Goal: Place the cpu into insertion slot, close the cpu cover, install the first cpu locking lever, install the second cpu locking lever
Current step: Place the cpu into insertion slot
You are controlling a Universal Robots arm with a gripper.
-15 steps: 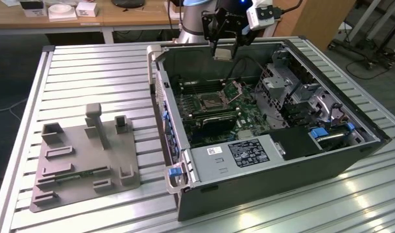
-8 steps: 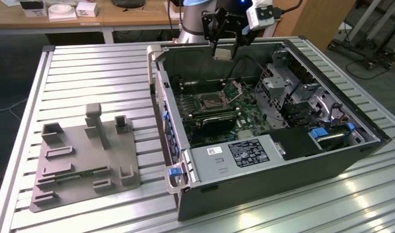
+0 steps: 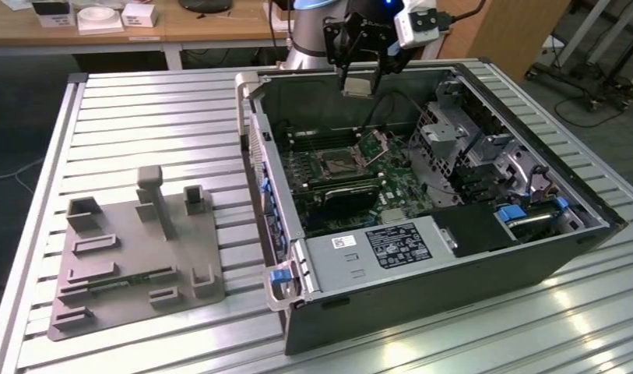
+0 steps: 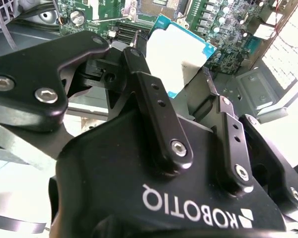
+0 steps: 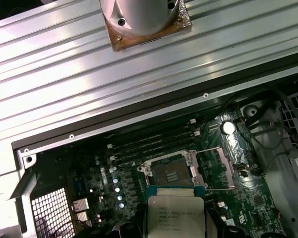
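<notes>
Step one in hand: jaws grasping cpu (image 5: 175, 214), above insertion slot (image 5: 170, 174), apart. Seating likely needs square alignment, gentle lowering.

Black gripper (image 4: 171, 64) (silver screws (image 4: 178, 147)), grey arm (image 3: 307, 35)

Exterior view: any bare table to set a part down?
Bare: slatted table beyond the grey fixture, exterior view's left; also the strip before the computer case. Crowded: inside the case, around the insertion slot.
</notes>
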